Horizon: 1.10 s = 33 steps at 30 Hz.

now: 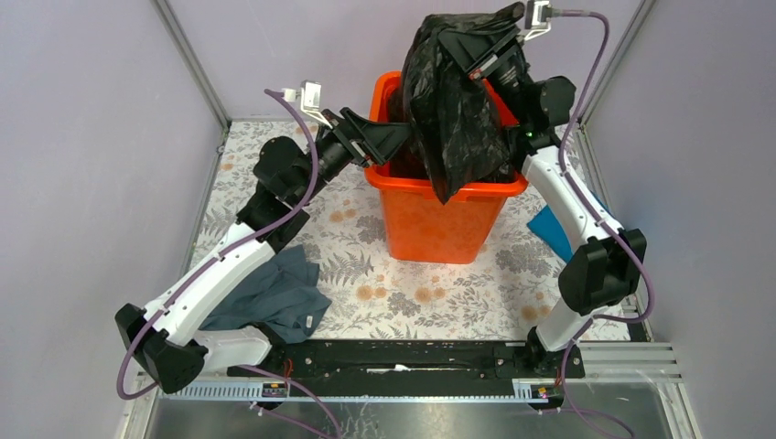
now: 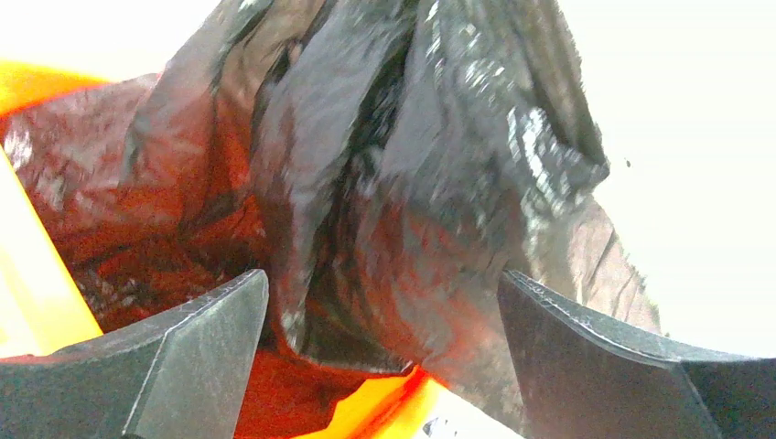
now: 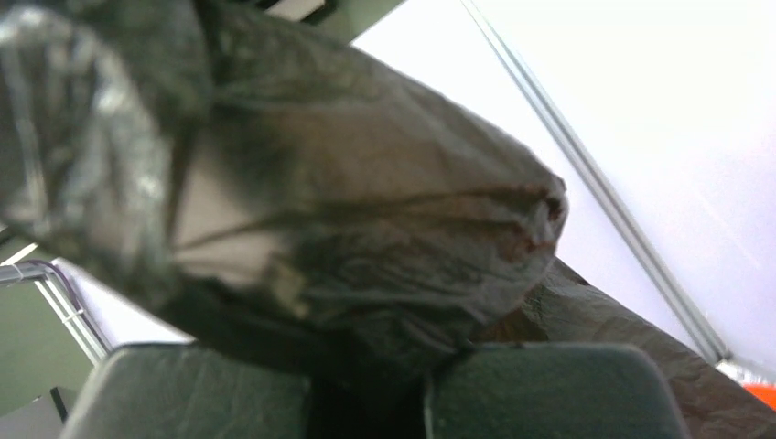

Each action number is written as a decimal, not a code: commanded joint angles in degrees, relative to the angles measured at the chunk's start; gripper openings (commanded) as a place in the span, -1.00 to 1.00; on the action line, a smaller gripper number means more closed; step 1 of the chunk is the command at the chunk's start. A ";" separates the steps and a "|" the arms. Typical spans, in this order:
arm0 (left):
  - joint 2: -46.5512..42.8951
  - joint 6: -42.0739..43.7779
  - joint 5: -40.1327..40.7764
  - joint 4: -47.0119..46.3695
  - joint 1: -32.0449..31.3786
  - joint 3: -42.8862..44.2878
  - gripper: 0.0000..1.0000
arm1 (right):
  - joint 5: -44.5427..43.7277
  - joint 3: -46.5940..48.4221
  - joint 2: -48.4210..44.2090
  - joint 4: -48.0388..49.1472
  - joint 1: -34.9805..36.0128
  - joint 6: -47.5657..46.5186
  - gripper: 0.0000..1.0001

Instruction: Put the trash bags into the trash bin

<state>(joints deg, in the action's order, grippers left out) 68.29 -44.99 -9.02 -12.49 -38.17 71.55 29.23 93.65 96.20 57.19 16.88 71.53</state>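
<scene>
The trash bags (image 1: 458, 110) were judged light, limp and slippery, best pinched at a bunched fold. At nine o'clock of the trash bin (image 1: 439, 229), the left gripper (image 2: 380, 302) was spread open toward the film. The long axis hung near vertical, with the tail draped over the six-o'clock rim. At one o'clock, the right gripper (image 3: 425, 366) was clamped on the top.
</scene>
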 commanded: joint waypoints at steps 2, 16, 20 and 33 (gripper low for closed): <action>-0.99 3.83 0.42 1.02 0.16 2.33 0.90 | 1.75 -3.54 -6.82 -6.41 3.52 -6.03 -1.00; -11.98 14.37 11.40 10.04 -0.15 1.55 0.98 | 0.21 -6.97 -14.57 -20.39 3.62 -14.32 -1.00; -8.60 15.13 -2.79 6.86 -0.15 4.60 0.98 | 1.40 -6.40 -14.00 -19.73 3.68 -14.05 -1.00; -1.40 8.65 -6.20 3.85 -0.15 4.70 0.37 | 2.22 -6.96 -14.29 -16.92 3.64 -12.33 -1.00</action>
<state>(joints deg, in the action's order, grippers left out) 64.95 -34.79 -13.69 -4.67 -38.35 74.19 29.67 85.08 82.67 36.80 20.56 58.92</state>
